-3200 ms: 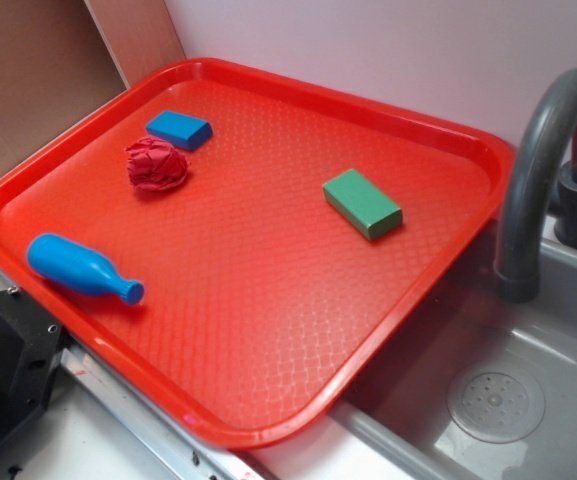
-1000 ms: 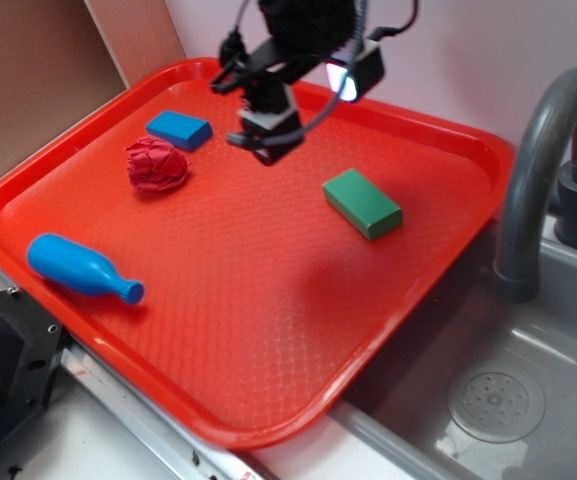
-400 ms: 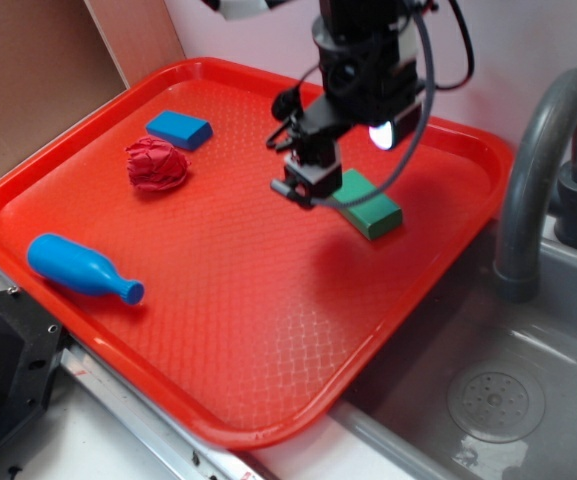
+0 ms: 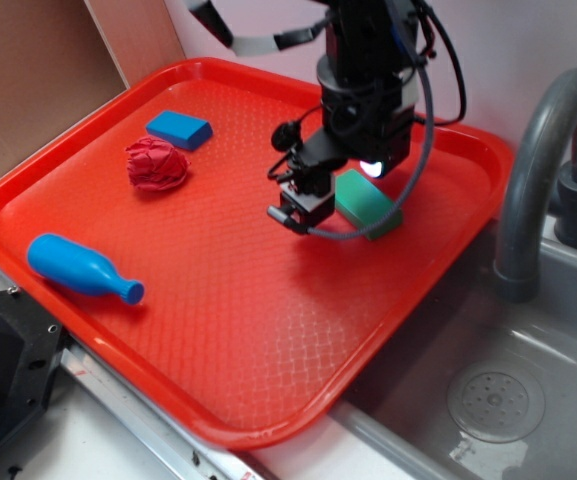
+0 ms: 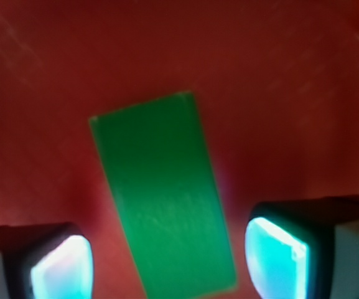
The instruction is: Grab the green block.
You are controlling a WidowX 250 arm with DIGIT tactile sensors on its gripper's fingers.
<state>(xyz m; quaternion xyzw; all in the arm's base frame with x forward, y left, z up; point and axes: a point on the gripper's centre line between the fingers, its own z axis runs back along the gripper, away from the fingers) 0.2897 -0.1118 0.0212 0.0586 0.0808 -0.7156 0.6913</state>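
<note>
Gripper [image 4: 303, 205] spread wide, hanging low over the red tray [image 4: 218, 330], pads [image 5: 272, 255] either side of the green block [image 5: 163, 193], not touching it. Block lies flat near the tray's right rim, skewed to the jaw line. My worry: closing on that skew could catch corners and twist it free, or a pad lands on top. From outside the arm hides only the block's left end; wrist view blurred, height above it unclear
</note>
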